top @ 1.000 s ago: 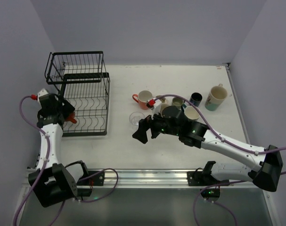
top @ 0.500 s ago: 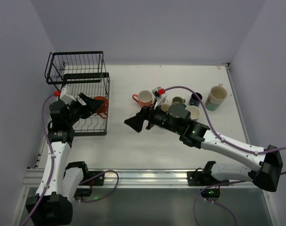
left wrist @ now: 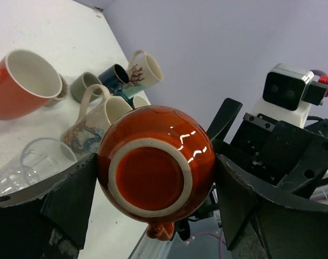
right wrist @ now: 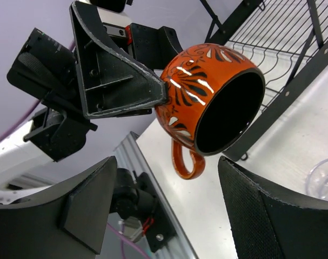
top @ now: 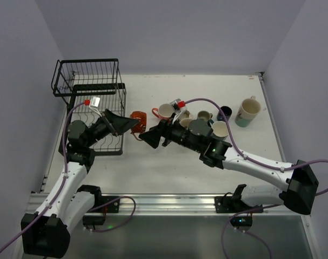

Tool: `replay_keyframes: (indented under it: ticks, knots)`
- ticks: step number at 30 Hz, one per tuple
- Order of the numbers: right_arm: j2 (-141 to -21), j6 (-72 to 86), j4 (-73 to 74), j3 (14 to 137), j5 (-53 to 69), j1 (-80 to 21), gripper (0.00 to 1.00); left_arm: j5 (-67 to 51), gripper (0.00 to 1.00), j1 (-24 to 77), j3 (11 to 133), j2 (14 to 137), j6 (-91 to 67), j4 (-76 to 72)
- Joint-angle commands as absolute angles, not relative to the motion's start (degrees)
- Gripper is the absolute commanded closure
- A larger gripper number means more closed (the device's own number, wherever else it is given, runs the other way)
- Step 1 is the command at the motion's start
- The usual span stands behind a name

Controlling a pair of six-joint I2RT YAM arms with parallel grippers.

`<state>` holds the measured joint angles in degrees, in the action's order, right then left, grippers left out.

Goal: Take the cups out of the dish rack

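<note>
In left gripper (left wrist: 155,162), clamped round the belly, orange cup (right wrist: 207,97) above desk (top: 169,167), left of middle; mouth aimed straight at right gripper (top: 146,135), jaws open, just short of it.

Pale lavender walls (top: 169,32) are enclosing a white table (top: 169,172) on three sides, even light is falling across it, and an aluminium rail (top: 169,202) is running along its near edge
</note>
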<state>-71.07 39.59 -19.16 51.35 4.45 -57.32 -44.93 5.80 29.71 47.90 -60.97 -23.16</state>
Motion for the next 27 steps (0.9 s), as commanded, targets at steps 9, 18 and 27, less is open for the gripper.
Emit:
replay_keyframes:
  ticks: [9, 18, 27]
  knots:
    - [-65.83, 32.43, -20.65, 50.80, 6.04, -57.22, 0.25, -45.62, 0.71, 10.63, 26.37, 43.95, -72.94, -38.58]
    - [-68.90, 33.04, -25.13, 54.31, 14.41, -57.30, 0.48, -43.86, 0.68, 12.30, 25.23, 41.57, -75.14, -39.02]
    - [-73.92, 37.18, -30.76, 55.72, 18.11, -57.30, 0.66, -43.59, 0.49, 13.18, 22.94, 40.96, -75.06, -38.85]
